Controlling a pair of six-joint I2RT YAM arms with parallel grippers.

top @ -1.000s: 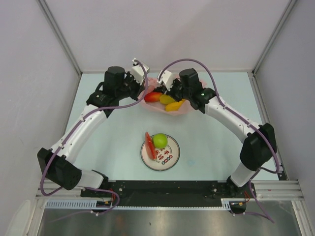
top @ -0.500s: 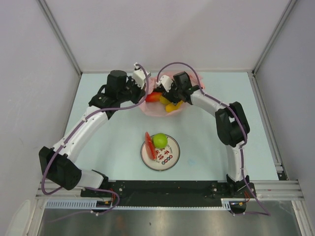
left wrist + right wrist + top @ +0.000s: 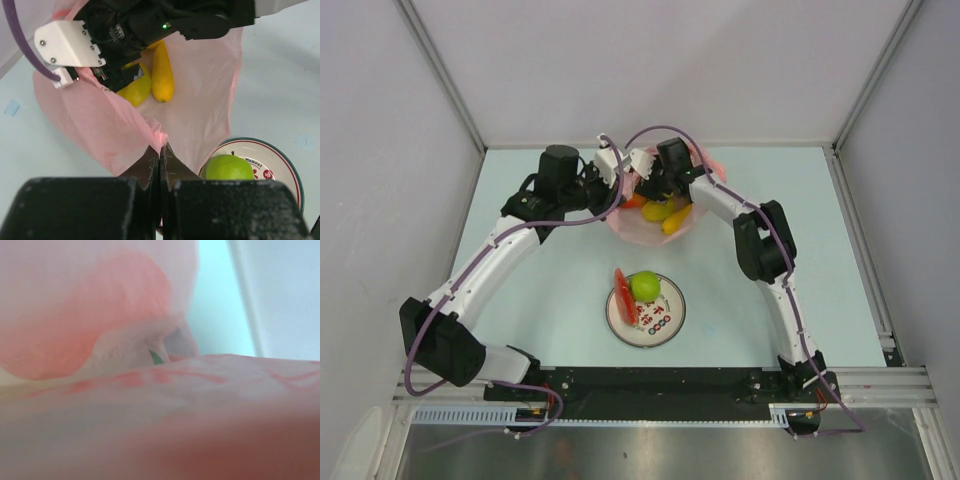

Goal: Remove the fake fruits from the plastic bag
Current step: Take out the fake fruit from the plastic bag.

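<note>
Pale-blue table (image 3: 280, 65): left pincer (image 3: 160, 156) clamped on bag (image 3: 100, 130) rim, plate (image 3: 272, 161) w/ "Moment" just right. Right pincer (image 3: 646, 186) in bag, open.

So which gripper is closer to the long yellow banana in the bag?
Right. The right gripper is inside the plastic bag, just beside the banana. The left gripper is shut on the bag's rim, farther from the banana.

Plain grey-white walls (image 3: 660, 60) enclose my pale green table (image 3: 540, 290) on three sides, aluminium posts (image 3: 441, 75) at the far corners; even, soft light falls, and a black rail (image 3: 660, 380) edges the near side.
</note>
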